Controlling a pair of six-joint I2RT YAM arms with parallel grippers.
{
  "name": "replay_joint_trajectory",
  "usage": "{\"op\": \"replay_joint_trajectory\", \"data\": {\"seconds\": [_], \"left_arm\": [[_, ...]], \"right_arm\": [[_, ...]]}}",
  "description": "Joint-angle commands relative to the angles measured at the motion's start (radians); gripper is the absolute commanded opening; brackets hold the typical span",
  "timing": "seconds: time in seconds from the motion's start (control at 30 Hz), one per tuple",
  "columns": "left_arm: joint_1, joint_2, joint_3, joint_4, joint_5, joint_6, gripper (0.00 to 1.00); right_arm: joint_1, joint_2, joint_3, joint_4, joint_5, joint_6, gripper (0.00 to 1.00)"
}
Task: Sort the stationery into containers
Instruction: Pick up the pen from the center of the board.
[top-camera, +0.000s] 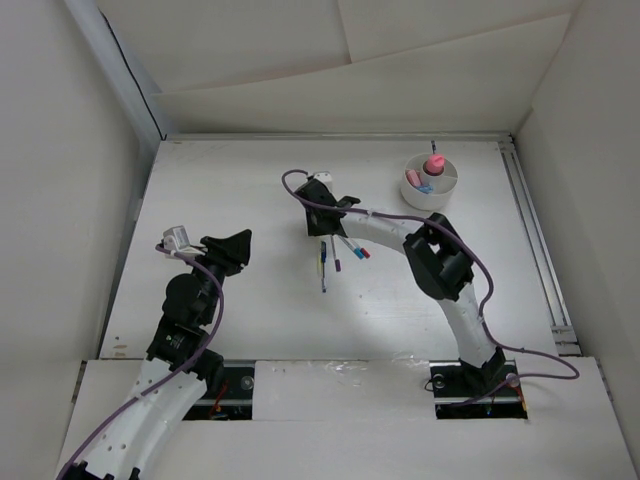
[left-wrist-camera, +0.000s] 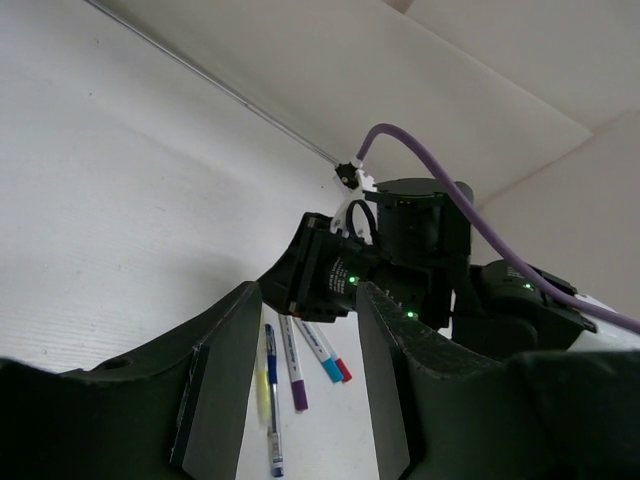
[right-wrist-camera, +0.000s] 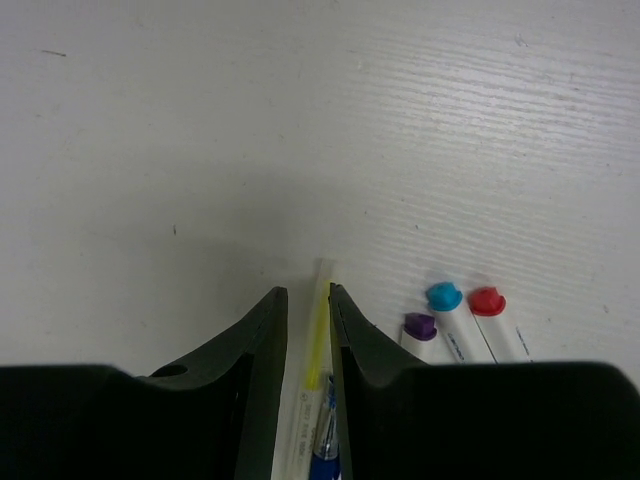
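Several pens lie together on the white table (top-camera: 220, 180). In the right wrist view, my right gripper (right-wrist-camera: 307, 292) is low over them, its jaws narrowly apart around the yellow pen (right-wrist-camera: 318, 340) and the blue pen (right-wrist-camera: 325, 450), with a small gap on the left side. White pens with purple (right-wrist-camera: 420, 327), light blue (right-wrist-camera: 444, 297) and red (right-wrist-camera: 487, 301) caps lie just right of it. The round white tub (top-camera: 431, 180) at the back right holds the pink-capped glue stick (top-camera: 434, 163) and small pieces. My left gripper (top-camera: 240, 243) is open and empty, held above the table left of the pens.
White walls enclose the table on the left, back and right. A metal rail (top-camera: 535, 240) runs along the right edge. The right arm's purple cable (top-camera: 300, 185) loops above the pens.
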Motion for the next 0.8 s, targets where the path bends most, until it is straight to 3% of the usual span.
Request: {"op": "replay_joint_trajectory", "data": {"seconds": [0.0,0.2,0.43,0.47,0.53,0.77], "left_arm": [[-0.004,0.004,0.009,0.053,0.01,0.012,0.4],[-0.004,0.004,0.009,0.053,0.01,0.012,0.4],[-0.004,0.004,0.009,0.053,0.01,0.012,0.4],[-0.004,0.004,0.009,0.053,0.01,0.012,0.4],[-0.004,0.004,0.009,0.053,0.01,0.012,0.4],[-0.004,0.004,0.009,0.053,0.01,0.012,0.4]], "right_arm": [[-0.005,0.036,0.058,-0.02,0.0,0.009,0.29],[-0.005,0.062,0.083,-0.043,0.02,0.009,0.28],[-0.005,0.071,0.092,-0.052,0.007,0.009,0.2],[-0.005,0.071,0.092,-0.052,0.007,0.009,0.09],[-0.005,0.071,0.092,-0.052,-0.014,0.009,0.01],[-0.121,-0.135,0.065,0.121,-0.219,0.033,0.0]]}}
